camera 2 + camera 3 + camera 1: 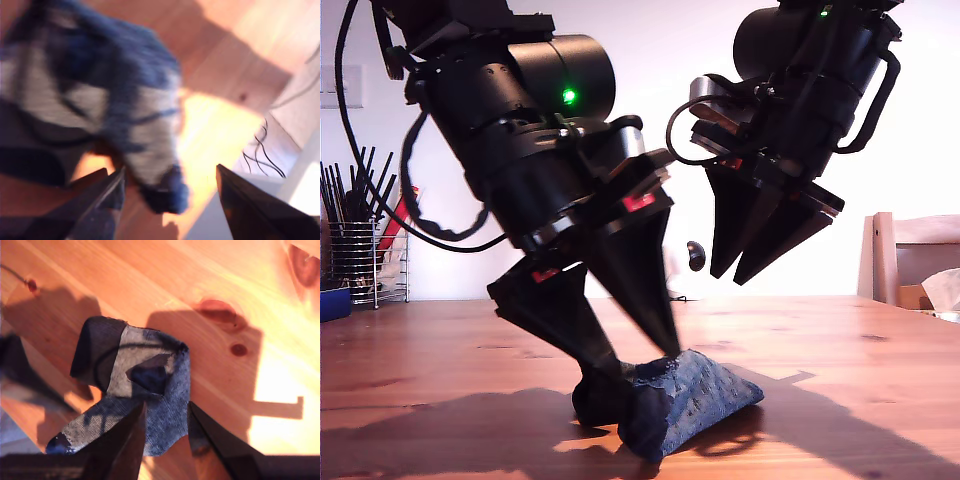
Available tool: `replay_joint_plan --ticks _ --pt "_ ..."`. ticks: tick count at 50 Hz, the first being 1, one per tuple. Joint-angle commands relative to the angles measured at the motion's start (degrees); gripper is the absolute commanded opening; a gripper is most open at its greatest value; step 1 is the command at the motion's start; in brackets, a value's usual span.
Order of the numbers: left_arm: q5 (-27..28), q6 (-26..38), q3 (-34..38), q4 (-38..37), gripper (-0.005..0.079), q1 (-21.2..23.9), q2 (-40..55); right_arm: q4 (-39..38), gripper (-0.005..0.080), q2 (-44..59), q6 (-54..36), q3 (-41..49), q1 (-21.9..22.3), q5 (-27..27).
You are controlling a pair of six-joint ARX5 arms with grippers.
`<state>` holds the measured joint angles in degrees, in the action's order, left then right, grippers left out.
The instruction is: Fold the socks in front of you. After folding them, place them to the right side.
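1. My second gripper (165, 440) is down at the wooden table (840, 350), jaws narrowed onto a fold of the soft blue-grey knit socks with black toe parts (685, 395). I judge it is pinning the bundle so the fold keeps.
2. My first gripper (170, 200) hangs above, jaws wide apart, nothing between them, clear of the cloth.
3. The socks lie bunched on the table near the exterior view's middle, ribbed and floppy, not yet moved aside.

My second pincer (165, 440) pinches the socks (135, 385) on the wooden table (225, 280).
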<state>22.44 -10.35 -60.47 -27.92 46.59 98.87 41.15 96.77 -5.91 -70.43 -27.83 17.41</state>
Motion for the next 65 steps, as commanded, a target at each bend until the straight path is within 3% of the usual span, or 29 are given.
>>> replay_joint_plan --ticks 1,4,6,13,25,34,49,65 --pt "-0.11 -0.35 0.9 0.07 0.0516 0.81 2.84 -0.39 0.023 1.33 -0.2 0.61 -0.26 0.2" --pt "-1.53 -0.39 0.9 -0.35 0.0489 1.18 3.67 -0.37 0.023 1.33 -0.2 0.61 -0.26 0.17" --pt "-2.97 -0.39 0.9 -0.63 0.0417 1.22 3.78 -0.33 0.023 1.33 -0.17 0.61 -0.26 0.2" --pt "-3.61 0.87 0.72 -0.72 -0.0034 1.16 3.39 -0.46 0.023 1.33 -0.2 0.61 -0.26 0.22" --pt "1.18 3.15 -2.25 -1.14 -0.0024 0.72 0.59 -0.59 0.023 1.33 -0.2 0.61 -0.26 0.2" --pt "1.68 4.94 -6.1 -2.36 -0.0024 0.0 -1.95 -0.57 0.023 1.33 -0.15 0.61 -0.26 0.17" --pt "-1.05 10.12 -7.17 -7.21 -0.0024 -5.46 -2.14 -0.13 0.023 1.33 -0.15 0.61 -0.28 0.22" --pt "-0.09 13.9 -7.15 -8.35 -0.0024 -11.45 -1.62 -0.81 0.023 1.33 -0.13 0.61 -1.16 0.66"
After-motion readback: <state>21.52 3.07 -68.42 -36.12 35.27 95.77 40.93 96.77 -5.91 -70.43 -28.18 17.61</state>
